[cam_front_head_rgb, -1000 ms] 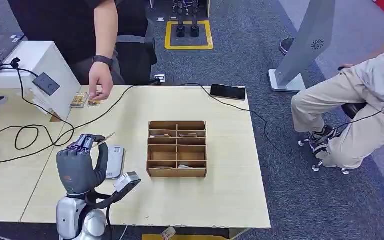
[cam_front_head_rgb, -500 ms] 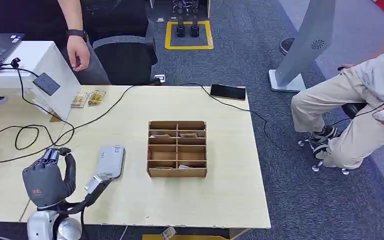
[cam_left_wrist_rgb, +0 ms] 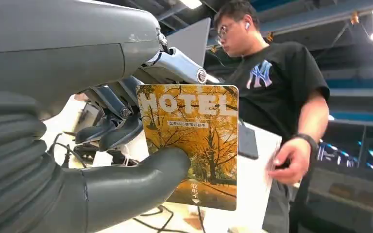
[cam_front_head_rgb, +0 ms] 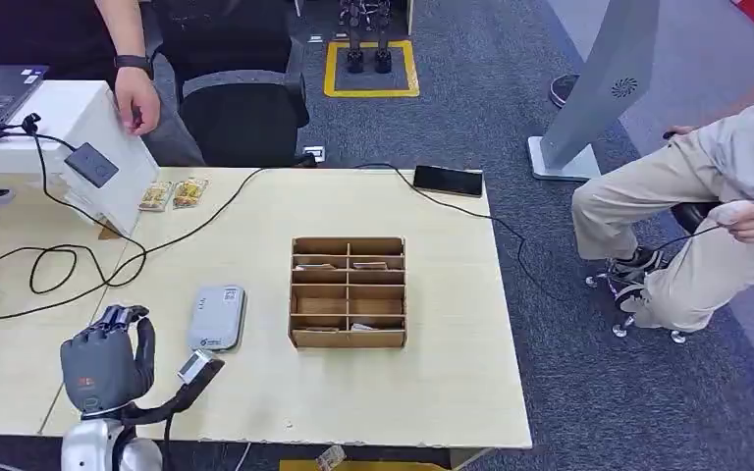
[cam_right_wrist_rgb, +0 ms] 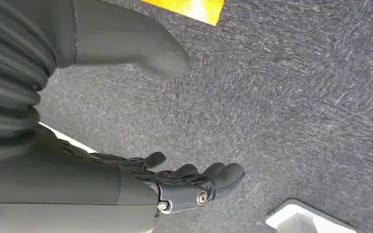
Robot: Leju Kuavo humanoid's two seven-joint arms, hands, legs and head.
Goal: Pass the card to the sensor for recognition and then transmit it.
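My left hand [cam_front_head_rgb: 106, 368] hovers at the table's near left edge, left of the grey-white sensor [cam_front_head_rgb: 216, 317] that lies flat on the table. In the left wrist view, the left hand [cam_left_wrist_rgb: 102, 160] pinches a yellow HOTEL card [cam_left_wrist_rgb: 196, 145] between thumb and fingers and holds it upright. A wooden box with compartments [cam_front_head_rgb: 348, 291] stands right of the sensor, with cards in some slots. My right hand [cam_right_wrist_rgb: 175, 187] hangs over grey carpet, fingers apart and empty.
Black cables [cam_front_head_rgb: 79, 260] run across the left of the table [cam_front_head_rgb: 432, 392]. Snack packs [cam_front_head_rgb: 172, 193] and a black phone [cam_front_head_rgb: 447, 180] lie at the far edge. A person's hand [cam_front_head_rgb: 137, 98] is by the white box [cam_front_head_rgb: 79, 128]. Another person [cam_front_head_rgb: 707, 196] sits at right.
My left hand has drawn back from over the sensor to the left and toward the near edge with the card. The standing person's hand has lifted off the snack packs.
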